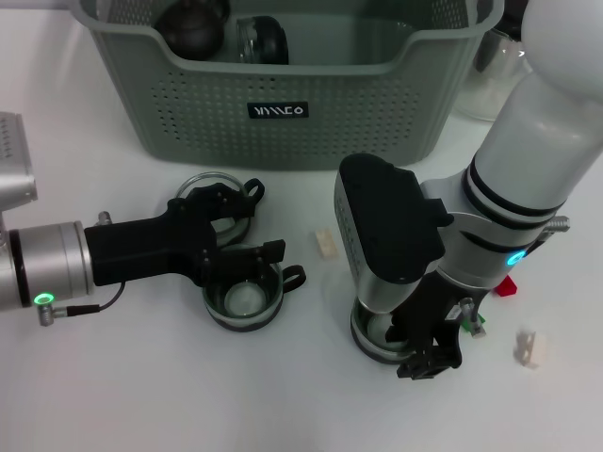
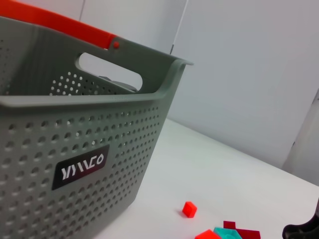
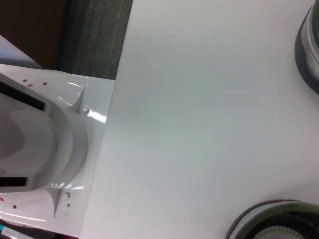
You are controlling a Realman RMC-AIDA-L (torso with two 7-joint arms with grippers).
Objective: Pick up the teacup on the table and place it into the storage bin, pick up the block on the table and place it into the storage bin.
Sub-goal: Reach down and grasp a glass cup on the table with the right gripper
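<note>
The grey-green storage bin [image 1: 283, 113] stands at the back of the table and fills the left half of the left wrist view [image 2: 79, 149]. Two glass teacups with dark rims lie under my left gripper [image 1: 247, 226]: one farther back [image 1: 209, 188], one nearer [image 1: 243, 299]. That gripper is open, with one finger over each cup. A third teacup [image 1: 375, 331] is partly hidden under my right gripper [image 1: 429, 356], which points down beside it. A cream block [image 1: 326, 244] lies between the two arms. Another cream block [image 1: 529, 348], a red block [image 1: 507, 286] and a green block [image 1: 474, 326] lie at the right.
A dark teapot [image 1: 191, 28] and a glass vessel [image 1: 262, 40] sit inside the bin. A clear glass pot [image 1: 490, 75] stands right of the bin, behind my right arm. The right wrist view shows the table's edge [image 3: 112, 129] and two teacup rims [image 3: 276, 221].
</note>
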